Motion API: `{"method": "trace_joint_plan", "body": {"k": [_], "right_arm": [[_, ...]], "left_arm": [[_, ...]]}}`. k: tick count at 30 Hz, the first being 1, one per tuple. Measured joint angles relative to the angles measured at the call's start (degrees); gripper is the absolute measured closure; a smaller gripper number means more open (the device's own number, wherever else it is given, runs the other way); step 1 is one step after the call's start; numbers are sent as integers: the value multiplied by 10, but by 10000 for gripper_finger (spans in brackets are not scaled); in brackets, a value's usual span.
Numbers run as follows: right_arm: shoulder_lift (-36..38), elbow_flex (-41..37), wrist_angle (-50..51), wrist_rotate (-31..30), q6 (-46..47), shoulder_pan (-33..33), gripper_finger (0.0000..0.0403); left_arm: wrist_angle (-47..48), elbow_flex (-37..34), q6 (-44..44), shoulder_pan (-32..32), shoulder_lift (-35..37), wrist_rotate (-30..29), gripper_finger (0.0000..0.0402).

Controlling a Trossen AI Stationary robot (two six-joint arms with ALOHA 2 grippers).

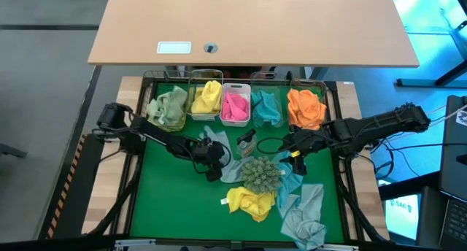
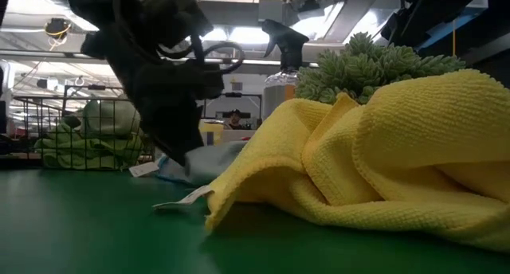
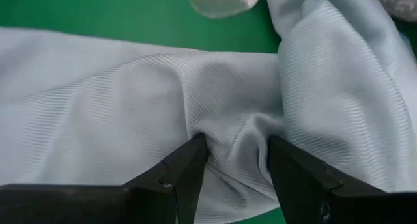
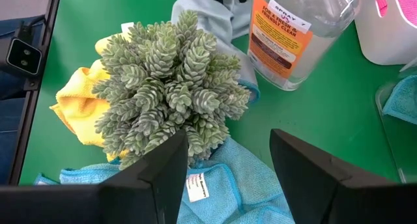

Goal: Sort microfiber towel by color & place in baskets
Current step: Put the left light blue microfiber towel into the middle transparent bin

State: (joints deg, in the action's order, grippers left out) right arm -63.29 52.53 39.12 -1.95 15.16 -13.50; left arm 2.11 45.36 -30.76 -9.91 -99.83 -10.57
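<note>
On the green desk [image 1: 168, 207], the left pincer [image 3: 236, 160] is down on a pale grey-blue towel [image 3: 130, 113], its fingers spread with a fold of the cloth bunched between them, not yet pinched. The right pincer [image 4: 225, 159] hangs open and empty over the spiky grey-green ball [image 4: 172, 81], beside a clear spray bottle [image 4: 293, 35]. Five baskets [image 1: 235, 105] stand in a row along the desk's far edge, their long sides running front to back, holding green, yellow, pink, teal and orange towels. A yellow towel [image 1: 252, 202], a teal one [image 1: 290, 179] and a grey one [image 1: 305, 218] lie crumpled near the front.
</note>
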Motion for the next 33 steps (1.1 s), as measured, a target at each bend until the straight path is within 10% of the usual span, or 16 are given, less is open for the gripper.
{"method": "trace_joint_plan", "body": {"k": [33], "right_arm": [[0, 0, -8, 0, 0, 0, 188]], "left_arm": [[-16, -5, 19, 0, 57, 17, 391]]}}
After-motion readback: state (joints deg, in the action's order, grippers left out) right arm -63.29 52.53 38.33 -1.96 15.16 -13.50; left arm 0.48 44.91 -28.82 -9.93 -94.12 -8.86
